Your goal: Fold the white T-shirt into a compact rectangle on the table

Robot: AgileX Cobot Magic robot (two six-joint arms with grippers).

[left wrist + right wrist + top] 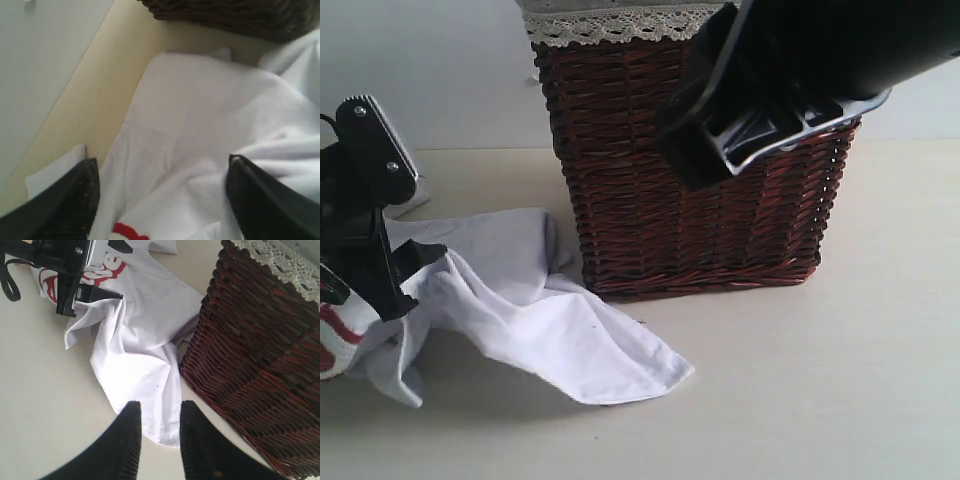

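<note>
I judge this to be the opening step. The white T-shirt lies rumpled on the surface, not yet spread flat. My left tool has its fingers wide apart and grips nothing. The shirt sits directly beneath and between them, with a ridge of cloth bunched against one finger. My right tool hangs higher, part open and empty. The shirt's loose end is below its tips and the wicker basket is close beside it.

Next, I think, each tool must take an edge and draw the shirt flat, away from the basket.

The right wrist view best shows the red lettering under the left tool. The left wrist view shows little beyond cloth.
</note>
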